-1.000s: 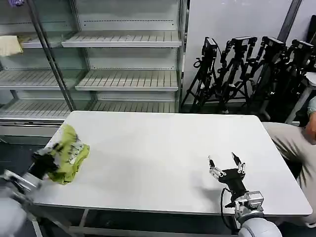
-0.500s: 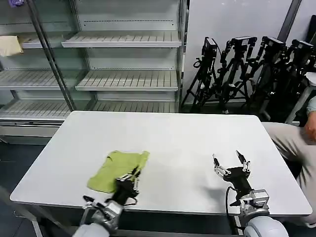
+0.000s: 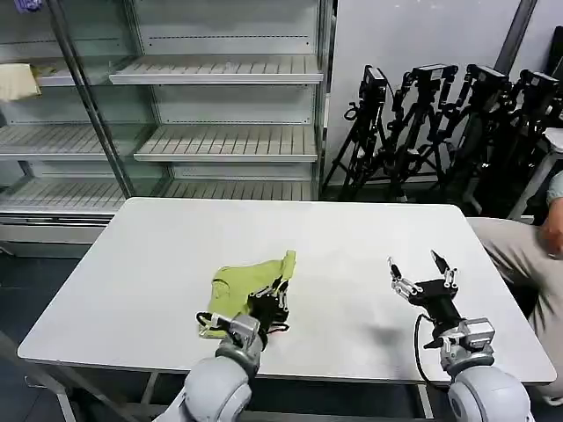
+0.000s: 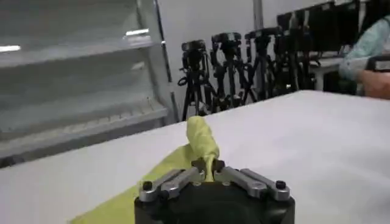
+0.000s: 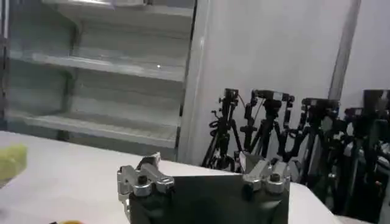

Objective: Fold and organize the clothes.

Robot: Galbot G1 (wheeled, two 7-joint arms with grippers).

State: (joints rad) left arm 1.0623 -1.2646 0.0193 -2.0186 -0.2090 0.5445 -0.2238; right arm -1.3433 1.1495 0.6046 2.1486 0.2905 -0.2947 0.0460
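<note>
Slippage is the main risk: the left end effector [image 3: 268,305] pinches only a thin ridge of the folded lime T-shirt [image 3: 249,283] at the surface's [image 3: 158,255] near middle, so soft knit could pull free. The right end effector [image 3: 423,278] hovers spread, well apart.

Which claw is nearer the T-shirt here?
Left. The left claw is shut on the T-shirt, pinching its fabric above the table. The right claw hangs open well off to the shirt's right, apart from it.
</note>
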